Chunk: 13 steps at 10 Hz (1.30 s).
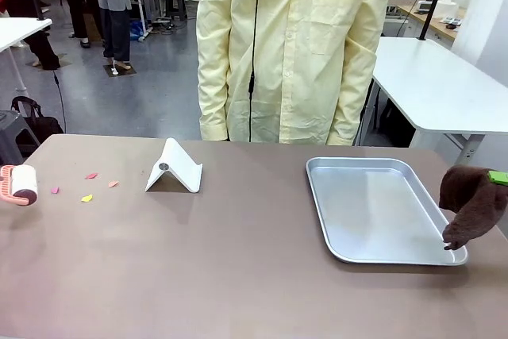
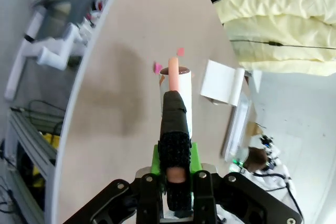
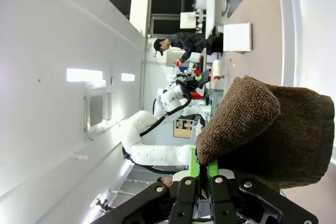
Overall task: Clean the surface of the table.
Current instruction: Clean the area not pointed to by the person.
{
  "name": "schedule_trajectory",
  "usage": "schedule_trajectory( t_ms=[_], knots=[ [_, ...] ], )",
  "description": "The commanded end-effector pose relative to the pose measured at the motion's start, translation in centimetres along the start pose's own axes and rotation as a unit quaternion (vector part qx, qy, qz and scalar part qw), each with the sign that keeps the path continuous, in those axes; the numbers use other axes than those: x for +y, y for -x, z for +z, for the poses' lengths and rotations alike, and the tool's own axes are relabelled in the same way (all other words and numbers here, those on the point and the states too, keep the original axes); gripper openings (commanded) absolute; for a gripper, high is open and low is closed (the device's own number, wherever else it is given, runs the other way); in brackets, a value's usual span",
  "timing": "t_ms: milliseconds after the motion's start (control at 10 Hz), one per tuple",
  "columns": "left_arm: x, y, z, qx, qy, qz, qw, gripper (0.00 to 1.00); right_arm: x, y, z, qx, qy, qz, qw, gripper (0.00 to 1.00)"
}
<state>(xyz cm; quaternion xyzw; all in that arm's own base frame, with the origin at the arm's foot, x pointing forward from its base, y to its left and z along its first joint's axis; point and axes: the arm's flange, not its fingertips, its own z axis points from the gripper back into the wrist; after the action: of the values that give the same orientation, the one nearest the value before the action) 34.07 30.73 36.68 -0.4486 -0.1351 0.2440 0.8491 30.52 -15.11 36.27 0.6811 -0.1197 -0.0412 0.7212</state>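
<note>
Grips a roller (image 1: 20,184) by its dark handle in the left gripper (image 2: 175,160), pads (image 2: 156,159) pressed narrow against both sides of the handle. Holds the roller at the far left edge of the surface (image 1: 238,275), white drum and pink frame pointing inward across the grey-brown top. Cannot tell whether the drum touches the top.

Pinches a brown cloth (image 1: 475,204) in the right gripper (image 3: 202,166), jaws nearly closed on a fold. Hangs the cloth at the right edge of the surface, its lower tip over the near right corner of a silver tray (image 1: 373,208). Cannot tell whether cloth and rim touch.

Shares the surface with a few small pink and yellow scraps (image 1: 86,198) lying near the roller, between it and a white folded stand (image 1: 175,168). Keeps the stand left of centre, well apart from the tray on the right half.

Faces a person (image 1: 294,45) in a pale yellow coat standing at the far edge, arms down, behind the gap between stand and tray.
</note>
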Motion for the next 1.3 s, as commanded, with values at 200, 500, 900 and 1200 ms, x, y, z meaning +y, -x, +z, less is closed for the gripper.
schedule_trajectory(
  t_ms=[200,500,900,1200],
  knots=[
    [0.0,-0.3,-2.4,-0.007,-0.047,-0.059,0.997,0.22,0.2,-0.5,-0.1,-0.002,-0.006,0.013,1.0,0.06],
    [-1.0,-1.6,-4.4,-0.002,-0.072,-0.055,0.996,0.22,0.2,-0.5,-0.1,-0.002,-0.006,0.013,1.0,0.06],
    [-2.1,-2.5,-6.6,0.013,-0.091,-0.041,0.995,0.22,0.2,-0.5,-0.1,-0.002,-0.006,0.013,1.0,0.06],
    [-2.9,-4.4,-8.6,0.048,-0.095,-0.031,0.994,0.22,0.2,-0.5,-0.1,-0.002,-0.006,0.013,1.0,0.06]
  ],
)
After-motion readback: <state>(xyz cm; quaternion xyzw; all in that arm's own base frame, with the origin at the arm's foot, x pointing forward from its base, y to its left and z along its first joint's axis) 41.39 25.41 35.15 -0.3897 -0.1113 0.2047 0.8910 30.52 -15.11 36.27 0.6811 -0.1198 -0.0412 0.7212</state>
